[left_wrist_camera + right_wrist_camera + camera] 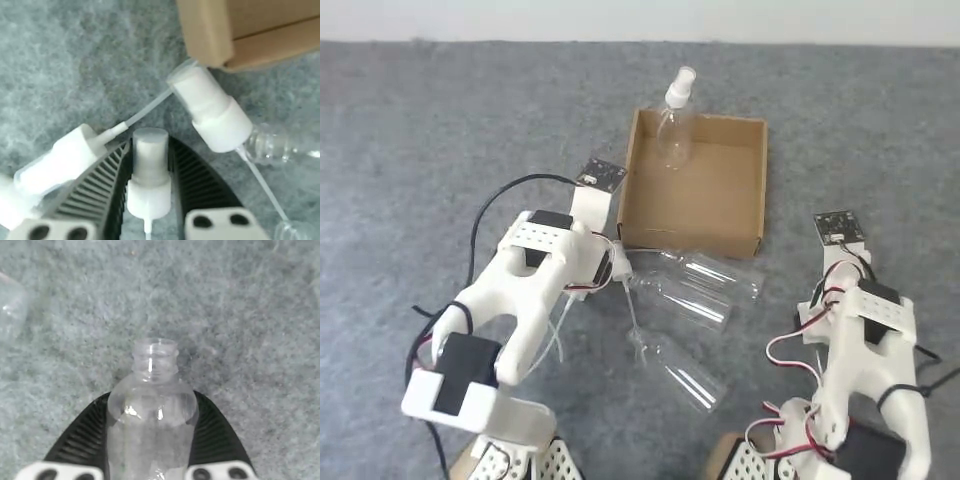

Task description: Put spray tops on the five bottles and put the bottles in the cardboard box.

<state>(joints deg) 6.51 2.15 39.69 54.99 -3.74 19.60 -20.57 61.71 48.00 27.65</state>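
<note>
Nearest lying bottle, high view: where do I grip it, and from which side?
Grip the bottle mid-body, from straight above, jaws across its width: it lies on its side on the carpet, so its rounded flanks are probably the easiest hold.

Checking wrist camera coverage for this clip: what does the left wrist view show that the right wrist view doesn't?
Left wrist: a spray top gripped by the left gripper, other spray tops lying nearby, and a corner of the cardboard box. Right wrist: an uncapped bottle held by the right gripper. Both: the grey carpet underneath.
</note>
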